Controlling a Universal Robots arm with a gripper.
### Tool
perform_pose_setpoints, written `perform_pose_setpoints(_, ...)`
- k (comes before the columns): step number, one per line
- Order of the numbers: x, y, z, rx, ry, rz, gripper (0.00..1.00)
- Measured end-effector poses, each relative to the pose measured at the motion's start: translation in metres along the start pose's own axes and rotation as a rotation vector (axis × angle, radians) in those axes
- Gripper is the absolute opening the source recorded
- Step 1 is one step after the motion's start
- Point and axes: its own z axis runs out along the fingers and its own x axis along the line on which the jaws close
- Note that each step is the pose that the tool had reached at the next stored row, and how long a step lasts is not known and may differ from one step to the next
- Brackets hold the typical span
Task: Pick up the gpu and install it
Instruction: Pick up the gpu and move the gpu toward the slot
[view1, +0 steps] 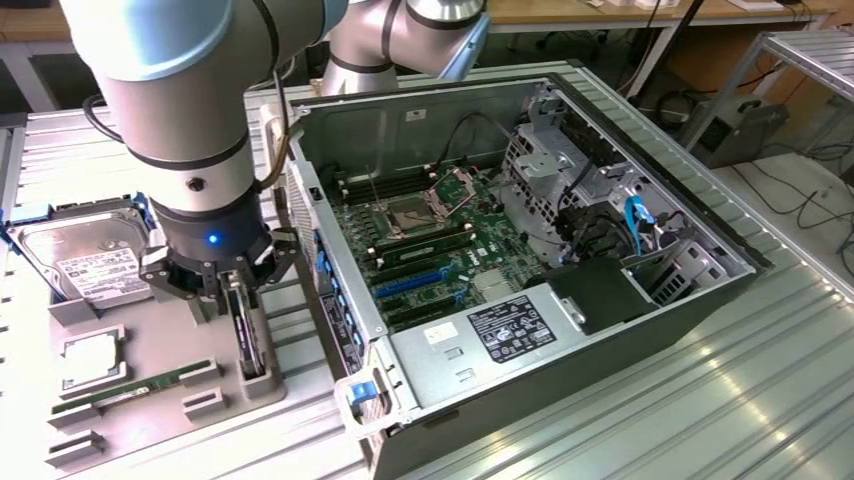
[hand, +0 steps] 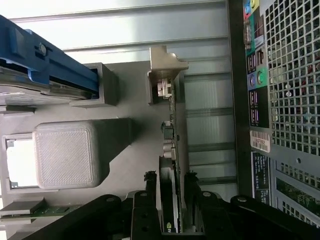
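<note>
Both fingers of the gripper are being held apart, gripping nothing, while the gpu, standing on edge in the grey holder beside the case, is being straddled; centring and squareness are probably being demanded.

We note bright, even overhead light in exterior view. Glare streaks on metal table, on far side of computer case from gripper. Case interior shaded, detail still readable. Blue light dot glows just above gripper. In wrist view, metal table ahead of gripper washes out near white; gripper itself dark, near silhouette; soft shadow beside grey printed block.
</note>
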Motion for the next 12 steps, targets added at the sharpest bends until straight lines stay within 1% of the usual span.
perform_pose_setpoints(5, 0.0024, -0.0002, 0.0005, 0.0001, -0.0002, 0.0, 0.36)
perform_pose_setpoints(10, 0.0025, -0.0006, 0.0037, 0.0003, -0.0013, 0.0, 0.36)
perform_pose_setpoints(11, 0.0025, -0.0006, 0.0039, 0.0001, -0.0014, 0.0, 0.26)
perform_pose_setpoints(12, 0.0026, -0.0006, 0.0039, 0.0008, 0.0003, -0.07, 0.26)
